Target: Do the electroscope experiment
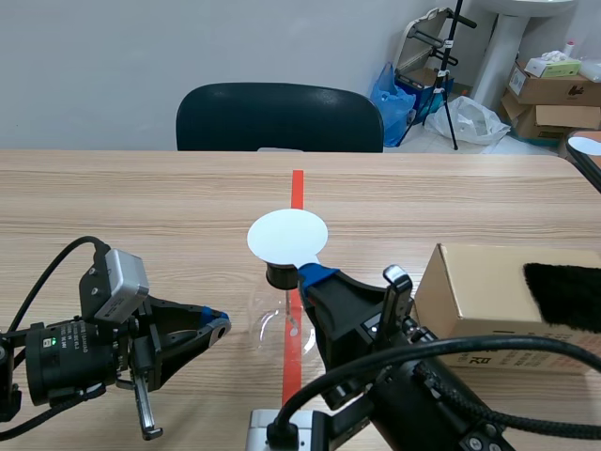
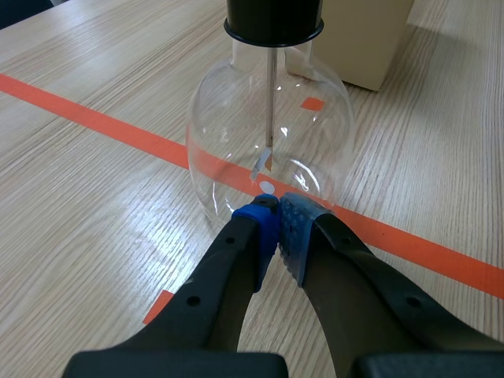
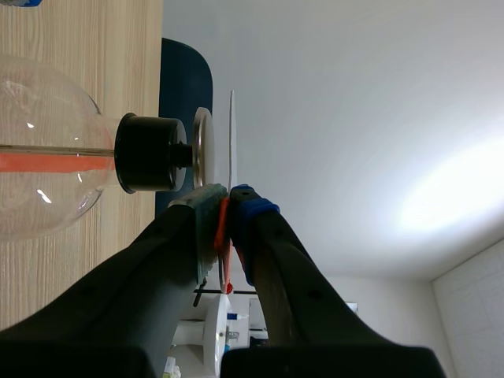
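Wood-grain tabletop (image 1: 141,207): the electroscope (image 2: 268,142) stands mid-table on the tape line (image 1: 297,188). Right jaws are clamped on the white disc (image 1: 287,236), holding it flat just over the electroscope's top, probably to transfer charge. Left jaws, together on nothing, sit just left of its flask.

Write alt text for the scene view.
The right end effector holds a white disc level over the black stopper of a clear glass flask on a wooden table. The left end effector, shut and empty, sits beside the flask; a cardboard box stands to the robot's right.
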Controlling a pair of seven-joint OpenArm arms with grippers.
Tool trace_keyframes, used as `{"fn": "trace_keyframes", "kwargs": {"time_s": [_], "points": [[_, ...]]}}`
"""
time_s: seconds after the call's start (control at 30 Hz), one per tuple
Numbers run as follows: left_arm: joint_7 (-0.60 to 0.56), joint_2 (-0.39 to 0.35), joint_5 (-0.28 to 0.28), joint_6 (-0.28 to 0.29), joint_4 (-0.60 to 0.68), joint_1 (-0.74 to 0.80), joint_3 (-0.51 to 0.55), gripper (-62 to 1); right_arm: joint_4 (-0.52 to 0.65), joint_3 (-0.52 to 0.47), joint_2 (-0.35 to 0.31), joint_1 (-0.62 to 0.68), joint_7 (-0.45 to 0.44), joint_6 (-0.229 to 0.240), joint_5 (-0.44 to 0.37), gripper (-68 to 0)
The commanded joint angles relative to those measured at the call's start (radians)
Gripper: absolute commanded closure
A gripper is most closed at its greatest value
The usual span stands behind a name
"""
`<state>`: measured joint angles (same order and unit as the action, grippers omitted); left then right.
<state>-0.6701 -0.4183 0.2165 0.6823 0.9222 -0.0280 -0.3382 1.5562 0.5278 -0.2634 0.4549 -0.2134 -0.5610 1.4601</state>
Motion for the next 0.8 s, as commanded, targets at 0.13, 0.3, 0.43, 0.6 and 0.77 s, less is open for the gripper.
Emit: {"fn": "trace_keyframes", "kwargs": {"time_s": [0.13, 0.3, 0.43, 0.6, 0.77], "points": [[-0.013, 0.002, -0.01, 0.0, 0.006, -0.005, 0.002, -3.0, 0.022, -0.003, -0.01, -0.012, -0.003, -0.013, 0.001, -1.0], [-0.013, 0.002, -0.01, 0.0, 0.006, -0.005, 0.002, -3.0, 0.022, -0.003, -0.01, -0.012, -0.003, -0.013, 0.001, -1.0], [-0.013, 0.002, -0.01, 0.0, 0.006, -0.005, 0.002, -3.0, 0.022, -0.003, -0.01, -0.012, -0.003, -0.013, 0.001, -1.0], [-0.013, 0.002, -0.01, 0.0, 0.006, -0.005, 0.002, -2.9, 0.022, -0.003, -0.01, -0.012, -0.003, -0.013, 0.001, -1.0], [-0.013, 0.002, -0.01, 0.0, 0.006, -0.005, 0.002, -3.0, 0.022, -0.003, -0.01, -0.012, 0.024, -0.013, 0.001, -1.0]]}}
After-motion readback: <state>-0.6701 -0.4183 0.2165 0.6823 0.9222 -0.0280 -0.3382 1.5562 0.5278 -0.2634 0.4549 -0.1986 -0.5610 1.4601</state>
